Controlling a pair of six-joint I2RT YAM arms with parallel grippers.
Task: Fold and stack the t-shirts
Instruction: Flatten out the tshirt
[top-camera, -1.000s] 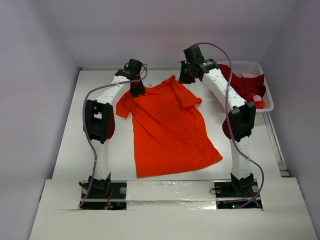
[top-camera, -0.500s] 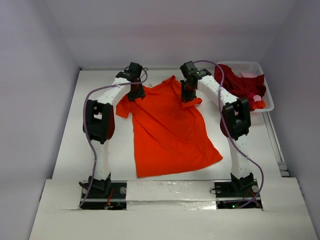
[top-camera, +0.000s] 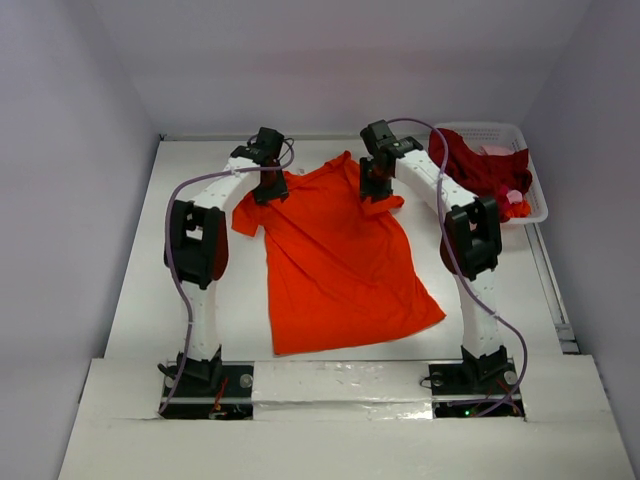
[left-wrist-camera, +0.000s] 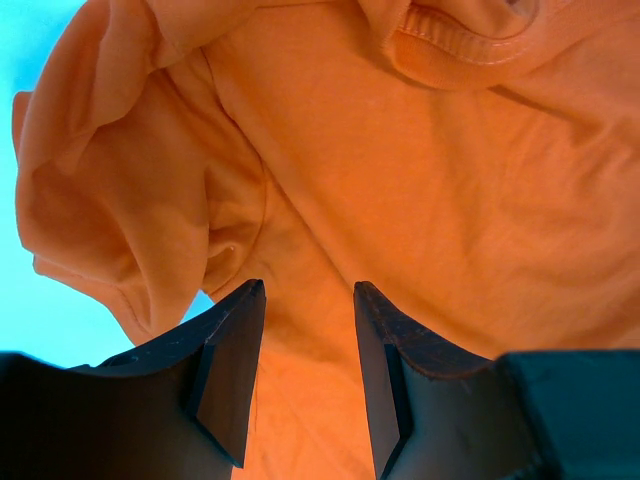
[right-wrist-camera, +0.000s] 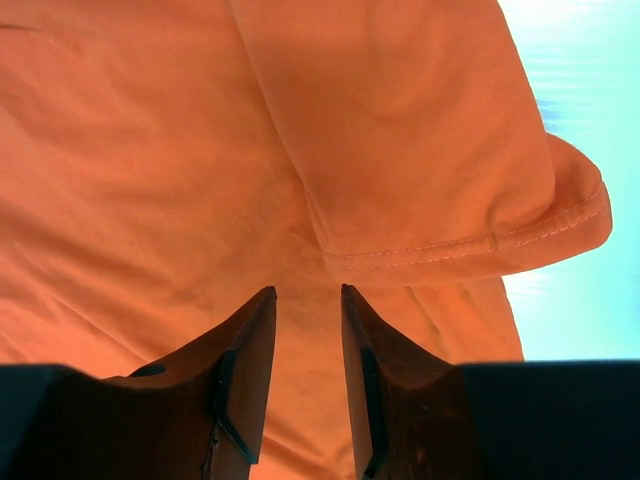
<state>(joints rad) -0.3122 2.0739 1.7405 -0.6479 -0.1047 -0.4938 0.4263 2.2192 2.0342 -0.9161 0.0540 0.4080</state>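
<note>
Moved: the right gripper (top-camera: 373, 188) had swung from over the right shoulder down onto the sleeve of the orange-red t-shirt (top-camera: 335, 260).
Right jaws: slightly parted, nothing pinched.
Left side: the left gripper (top-camera: 270, 187) was parted over the other shoulder, empty.
Shirt: spread flat on the tabletop (top-camera: 140, 280).
Basket: held the crimson t-shirt (top-camera: 480, 165), heaped.

Orange-red t-shirt (top-camera: 335, 260): soft matt knit cloth, lightly wrinkled, stitched sleeve hem. Right of it, white basket (top-camera: 535, 205): lattice plastic, holding dark crimson t-shirt (top-camera: 480, 165), matt cloth. Table (top-camera: 140, 290) under the orange-red t-shirt: smooth matt white. Fingers (left-wrist-camera: 225, 370) of left gripper (left-wrist-camera: 308, 287): dark matt, scuffed edges.
</note>
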